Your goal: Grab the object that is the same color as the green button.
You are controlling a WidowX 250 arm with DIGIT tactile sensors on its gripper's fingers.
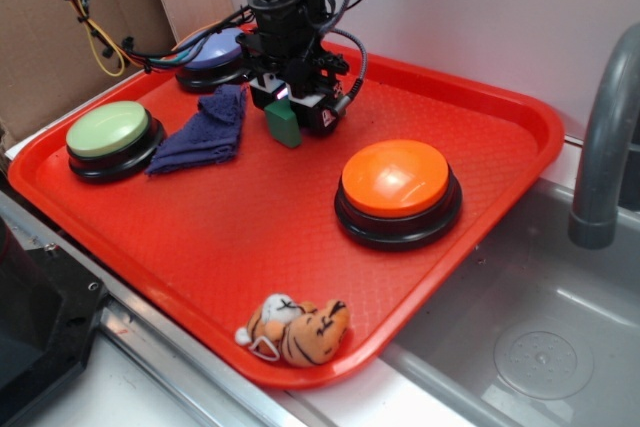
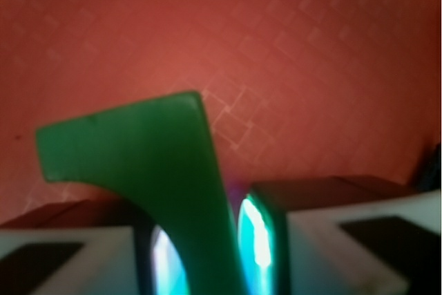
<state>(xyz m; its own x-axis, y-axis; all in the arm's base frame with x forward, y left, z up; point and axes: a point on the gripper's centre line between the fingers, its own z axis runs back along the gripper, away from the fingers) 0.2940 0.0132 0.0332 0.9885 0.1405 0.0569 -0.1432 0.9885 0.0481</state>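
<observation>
The green block [image 2: 162,170] sits between the fingers [image 2: 259,236], pinched by one leg, its arched end jutting out beyond the tips. It rests at the gripper [image 1: 290,112] on the tray [image 1: 250,237], beside the cloth [image 1: 205,132].

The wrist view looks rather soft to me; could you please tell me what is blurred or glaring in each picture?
Wrist view: the green block fills the foreground out of focus, a bright cyan glow shows between the claw pads, and the red tray texture is hazy. Exterior view: mostly sharp, with a white glare patch on the orange button and soft shadows under the buttons.
</observation>
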